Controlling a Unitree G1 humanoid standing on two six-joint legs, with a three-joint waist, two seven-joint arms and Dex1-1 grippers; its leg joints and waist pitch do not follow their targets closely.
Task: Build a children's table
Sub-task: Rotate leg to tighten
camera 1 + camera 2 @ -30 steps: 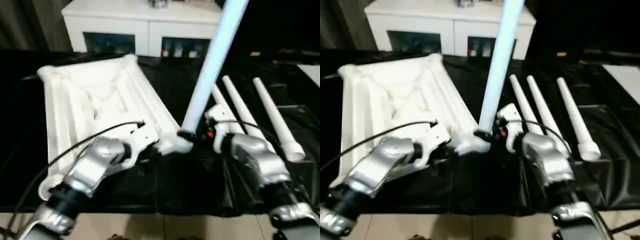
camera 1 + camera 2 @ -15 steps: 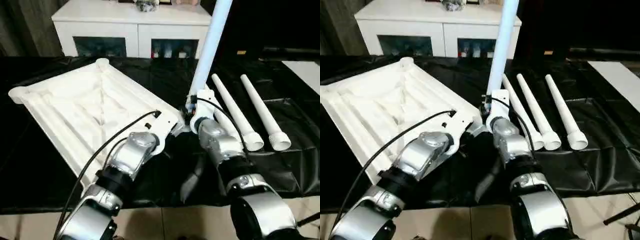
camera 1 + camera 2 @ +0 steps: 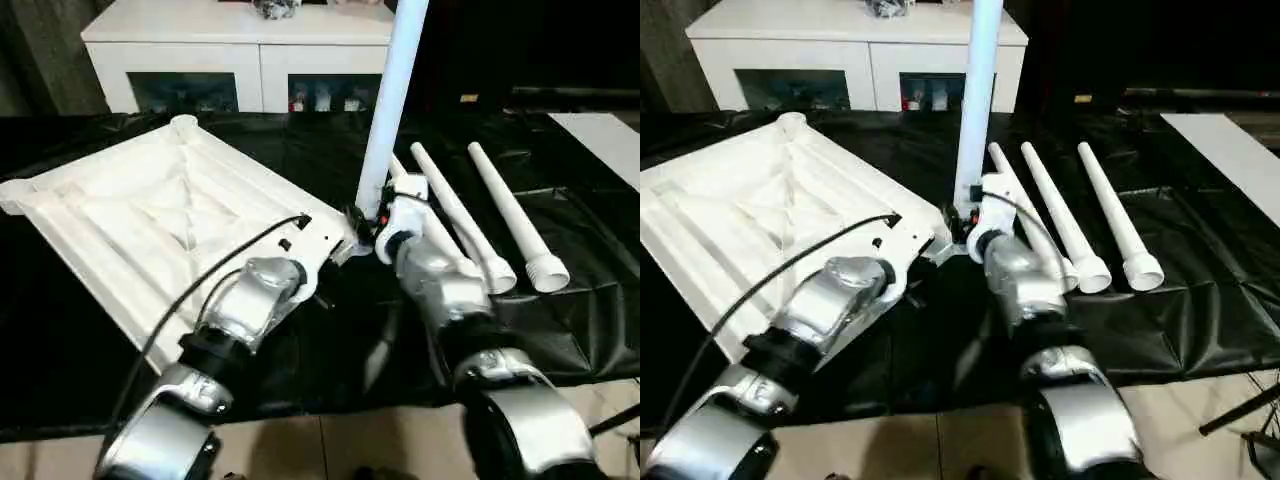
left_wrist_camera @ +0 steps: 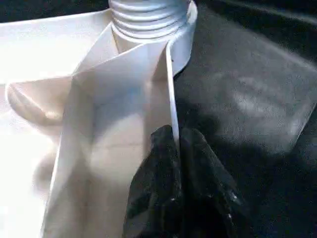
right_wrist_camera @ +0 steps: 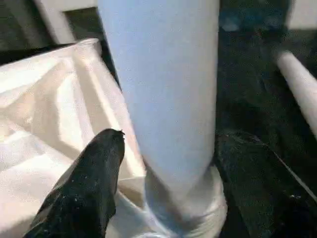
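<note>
Black sheeting (image 3: 520,330) covers the work surface, with a white cabinet (image 3: 240,50) beyond it. My left end effector (image 4: 173,148) is pinched tight on a thin rib at the rim of the upturned table panel (image 3: 150,220), just below the corner socket (image 4: 148,22). My right end effector (image 5: 163,163) straddles the upright leg (image 3: 392,100) near its base, one finger (image 5: 89,183) on each side; I cannot tell whether the pads truly press it. That leg stands in the socket right ahead of both end effectors. Three spare legs (image 3: 500,225) lie just beyond my right one. I judge the first leg is being seated; next it needs turning home while my left steadies the panel.
</note>
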